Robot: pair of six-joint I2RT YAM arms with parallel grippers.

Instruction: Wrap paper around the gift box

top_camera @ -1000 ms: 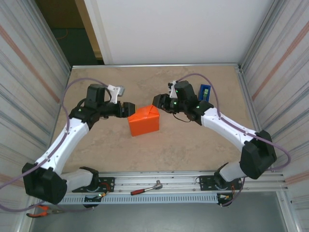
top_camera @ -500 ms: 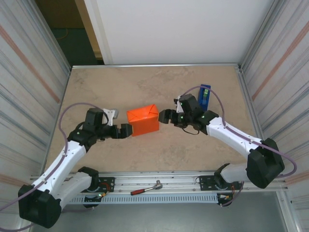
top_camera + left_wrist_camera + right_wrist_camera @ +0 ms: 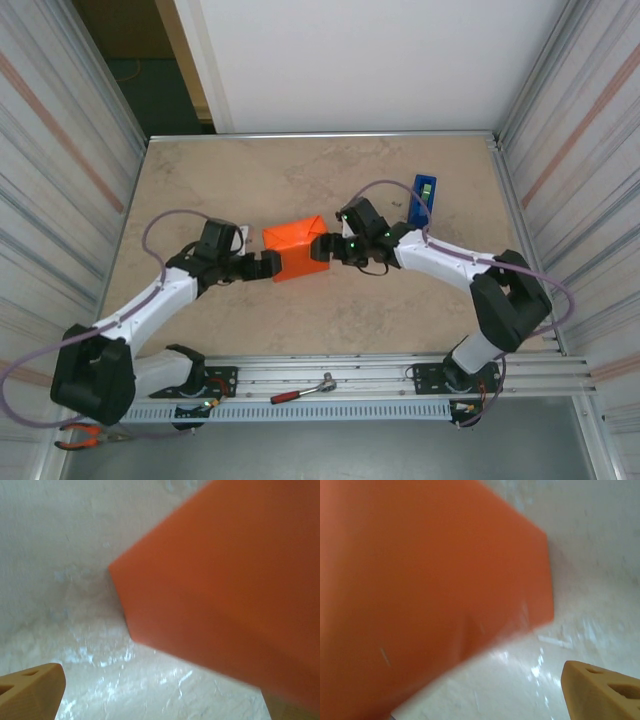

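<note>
Two arms are seen reaching inward over the beige mottled counter (image 3: 330,310), one on each side of a small orange parcel. The gift box (image 3: 297,252) is found near the middle of the counter, a little to the left, and is covered on every visible side by the paper (image 3: 300,232). Folded seams are noted across the top. The left gripper (image 3: 268,264) is set at the parcel's left edge and the right gripper (image 3: 322,248) at its right edge. Whether either one touches the paper cannot be told from above. In the left wrist view a tan fingertip (image 3: 30,692) is recorded at the lower left, with bare counter between it and the orange side. A sliver of the second finger is glimpsed in the lower right corner under the parcel's edge. These jaws are read as released and spread wide, with nothing grasped. In the right wrist view one tan fingertip (image 3: 602,690) is recorded at the lower right, parted from the orange face by a strip of counter. The other finger is hidden, and these jaws too are read as released. Both close views are blurred. A blue tape dispenser (image 3: 421,200) is noted upright beyond the right arm, well apart from the parcel. A red-handled ratchet (image 3: 303,390) is seen lying on the metal rail (image 3: 380,368) between the arm bases.
</note>
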